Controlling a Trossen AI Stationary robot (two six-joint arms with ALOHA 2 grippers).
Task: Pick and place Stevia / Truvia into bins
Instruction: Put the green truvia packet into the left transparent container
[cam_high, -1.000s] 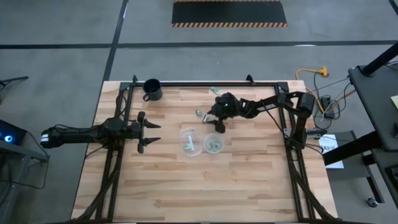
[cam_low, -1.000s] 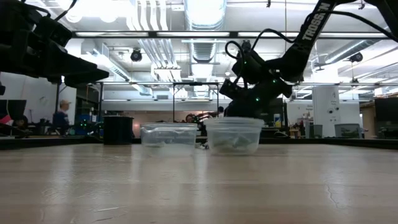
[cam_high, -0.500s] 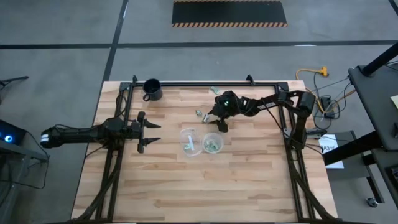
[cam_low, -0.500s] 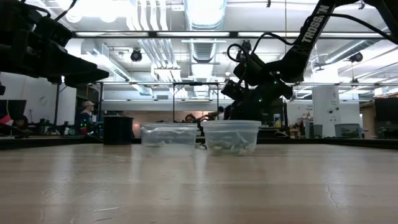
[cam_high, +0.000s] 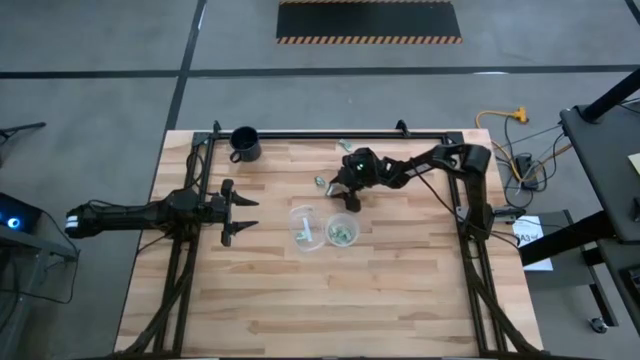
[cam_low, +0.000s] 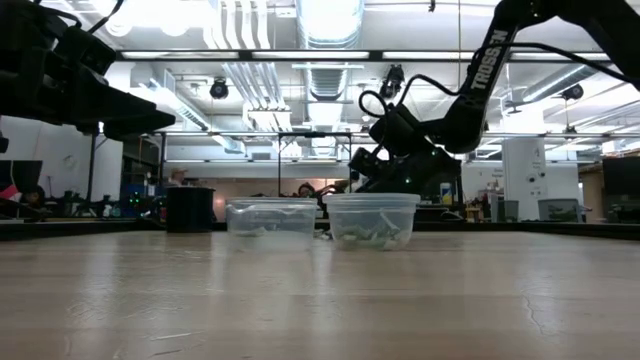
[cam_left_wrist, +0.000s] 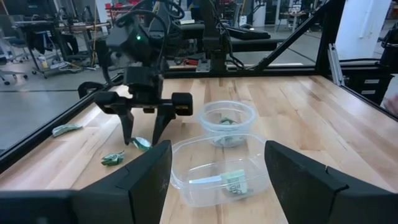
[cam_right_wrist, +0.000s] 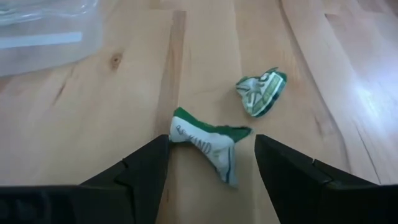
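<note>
- Dark and two-fingered, the right gripper (cam_high: 338, 192) is what we find low over the wooden table (cam_high: 400, 290), its fingers spread apart and pointing down.
- In the right wrist view we see a crumpled green and white packet (cam_right_wrist: 206, 143) lying on the wood in the gap between the two fingers (cam_right_wrist: 137, 171); we cannot tell whether either finger touches it.
- Just beyond that packet we see a second crumpled packet (cam_right_wrist: 261, 91), lying apart from the first.
- In the left wrist view we see the same gripper (cam_left_wrist: 142, 127) standing over one packet (cam_left_wrist: 140, 144), with the other packet (cam_left_wrist: 112, 159) just beside its fingertips.
- A third packet (cam_left_wrist: 67, 129) lies farther out from the gripper, near the black frame rail at the table edge.
- Near the right gripper, toward the middle of the table, we see the right bin (cam_high: 343, 232), a clear cup holding several green and white packets.
- Just beside it, on the side away from the right arm, stands the left bin (cam_high: 304, 228), also clear, with just one packet to be seen in it.
- In the low view the two bins (cam_low: 271, 221) (cam_low: 372, 220) stand close together, and we cannot tell whether they touch.
- A black mug (cam_high: 244, 144) stands well apart from the right gripper, near the far left corner of the table.
- The left gripper (cam_high: 243, 213) waits at the left side of the table, well apart from the bins, with its fingers spread wide and nothing between them.
</note>
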